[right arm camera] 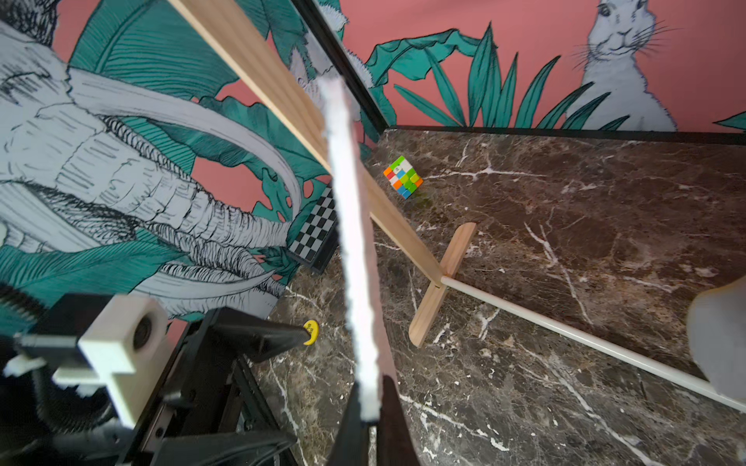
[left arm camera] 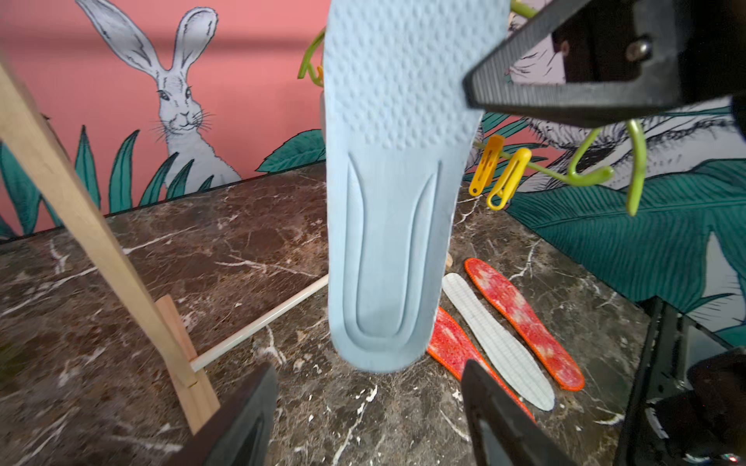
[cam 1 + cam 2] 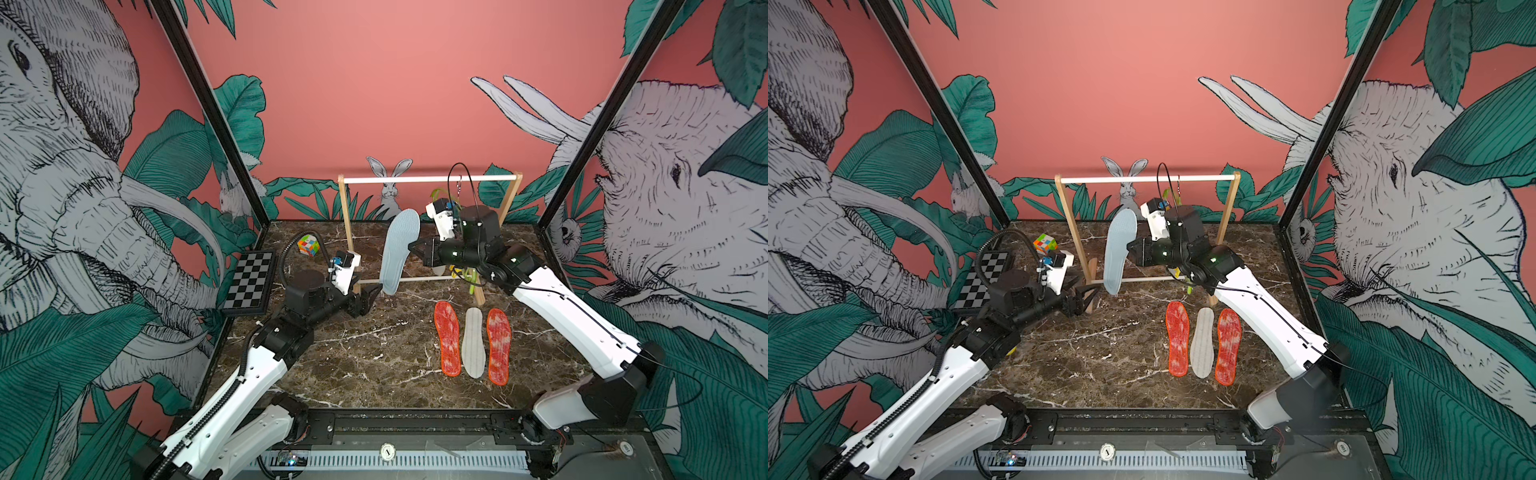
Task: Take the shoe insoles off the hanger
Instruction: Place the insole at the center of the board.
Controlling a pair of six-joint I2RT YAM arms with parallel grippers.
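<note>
The right claw (image 3: 412,249) is shut tight on the side edge of the blue insole (image 3: 399,249). The insole is held up on end in front of the rack (image 3: 428,179), heel down. The left claw (image 3: 370,299) is open near the heel, and nothing is held in it. The green hanger (image 2: 581,177) is seen just behind. The top is not clipped on. Three insoles (image 3: 473,343) are laid flat on the table (image 3: 353,365). This one has likely been taken off. Next it should be passed to the left claw and laid beside them.
</note>
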